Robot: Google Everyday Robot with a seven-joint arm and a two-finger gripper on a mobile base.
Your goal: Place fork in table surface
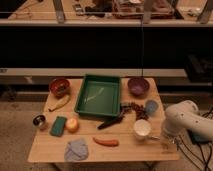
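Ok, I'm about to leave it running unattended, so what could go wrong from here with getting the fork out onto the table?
The gripper hangs at the right edge of the table surface, beside the white cup; the fork lies in the green tray. Reaching across might knock that cup or the blue cup over. The thin fork lies flat on the tray floor, so a grasp may slip.

gripper [169, 140] low at right — arm [186, 118] bent
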